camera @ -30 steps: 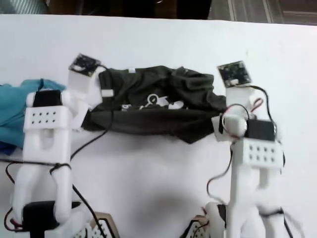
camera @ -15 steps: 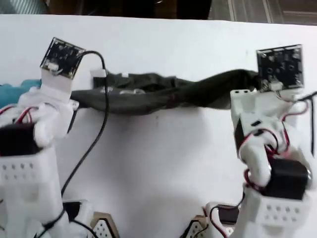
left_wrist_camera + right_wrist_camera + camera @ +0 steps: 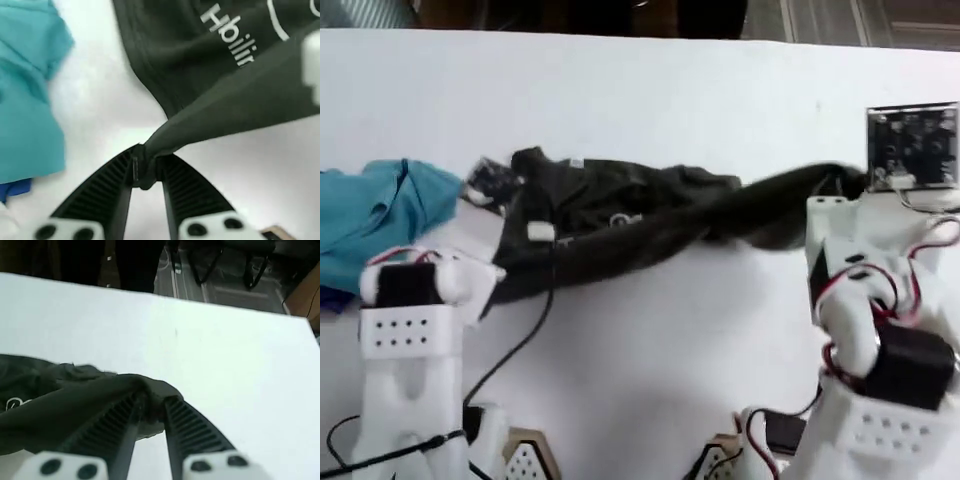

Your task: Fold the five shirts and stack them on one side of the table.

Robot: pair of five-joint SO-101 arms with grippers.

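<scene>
A black shirt (image 3: 650, 215) with white print lies stretched across the middle of the table. My left gripper (image 3: 148, 172) is shut on one pinched corner of the black shirt (image 3: 220, 65), low near the table at its left end. My right gripper (image 3: 150, 407) is shut on the opposite end of the black shirt (image 3: 65, 400), held raised above the table on the right. A teal shirt (image 3: 380, 215) lies crumpled at the left edge, also seen as the teal shirt (image 3: 27, 95) beside my left gripper.
A bit of blue cloth (image 3: 335, 297) peeks from under the teal shirt. The white table (image 3: 650, 90) stretches bare behind the shirts, and its far edge (image 3: 165, 292) borders a dark floor with chair legs. Arm bases and cables stand along the near edge.
The left arm dropped back down toward the table with its shirt corner, while the right arm stayed raised. The shirt now sags on the left and slants up to the right.
</scene>
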